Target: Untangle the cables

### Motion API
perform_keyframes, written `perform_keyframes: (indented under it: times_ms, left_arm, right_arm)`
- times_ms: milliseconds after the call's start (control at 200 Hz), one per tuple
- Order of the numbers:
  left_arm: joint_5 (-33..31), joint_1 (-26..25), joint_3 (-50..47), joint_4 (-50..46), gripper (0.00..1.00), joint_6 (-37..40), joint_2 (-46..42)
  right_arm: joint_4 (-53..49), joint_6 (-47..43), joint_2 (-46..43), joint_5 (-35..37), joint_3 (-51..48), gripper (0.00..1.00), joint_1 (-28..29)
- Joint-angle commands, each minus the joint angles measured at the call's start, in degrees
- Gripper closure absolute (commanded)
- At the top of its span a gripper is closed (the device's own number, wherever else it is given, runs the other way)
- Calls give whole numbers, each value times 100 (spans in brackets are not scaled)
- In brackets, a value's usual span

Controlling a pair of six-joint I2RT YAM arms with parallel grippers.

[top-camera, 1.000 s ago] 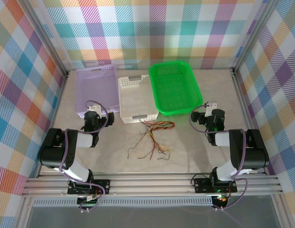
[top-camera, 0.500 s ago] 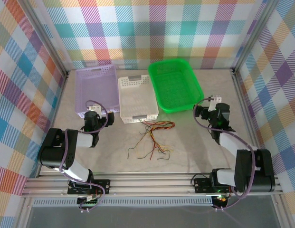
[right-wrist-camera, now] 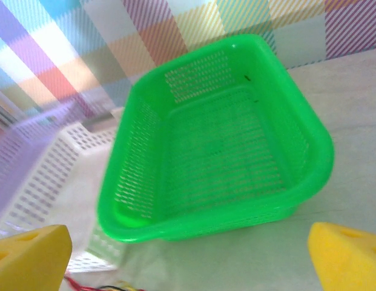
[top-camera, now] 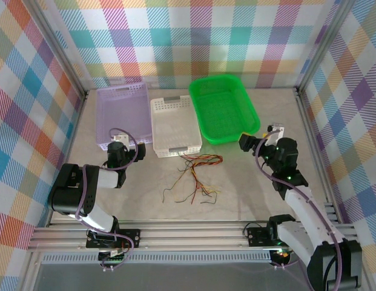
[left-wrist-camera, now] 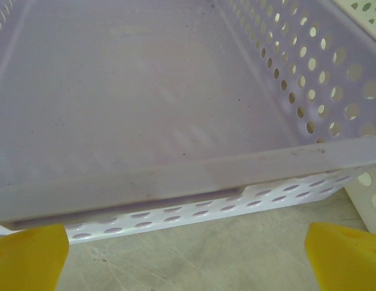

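Just before the white basket point(top-camera: 177, 151), on bare table point(top-camera: 248, 188), noted cables point(top-camera: 194, 176) lying in one loose tangle of red, black and yellow strands, too fine to count, well apart from both grippers. Found left gripper point(left-wrist-camera: 188, 257) released, jaws wide, facing the lilac basket's point(left-wrist-camera: 175, 173) near wall; right gripper point(right-wrist-camera: 188, 257) likewise wide and empty, near the green basket point(right-wrist-camera: 315, 151), still moving after lifting higher above the table. Counted three baskets, likely for sorted strands, two grippers, one tangle.

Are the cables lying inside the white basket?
No, the cables lie on the table just in front of the white basket.
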Motion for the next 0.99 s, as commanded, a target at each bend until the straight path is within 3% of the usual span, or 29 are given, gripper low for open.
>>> perform_keyframes:
  times_ms: [0, 50, 165, 230, 405, 735, 905, 990]
  left_arm:
    - [43, 43, 105, 2, 0, 58, -52]
    - [47, 41, 101, 6, 0, 55, -52]
    - [42, 41, 105, 1, 0, 55, -52]
    - [47, 42, 108, 1, 0, 53, -51]
    - [47, 41, 108, 2, 0, 58, -47]
    - [47, 36, 104, 1, 0, 54, -53]
    - [45, 40, 102, 1, 0, 58, -56]
    - [43, 42, 109, 1, 0, 57, -50]
  right_arm:
    - [-777, 1740, -170, -256, 151, 0, 19]
    - [-1188, 2329, -204, -267, 170, 0, 10]
    - [-854, 2241, -214, -1294, -47, 0, 42]
    - [-982, 2233, -197, -1403, -90, 0, 141]
    - [-2067, 1639, -274, -323, -127, 0, 872]
    - [-1779, 784, 1042, 258, 25, 8, 1964]
    - [-1326, 503, 1888, 564, 138, 12, 2107]
    - [-1294, 309, 2309, 759, 386, 19, 2242]
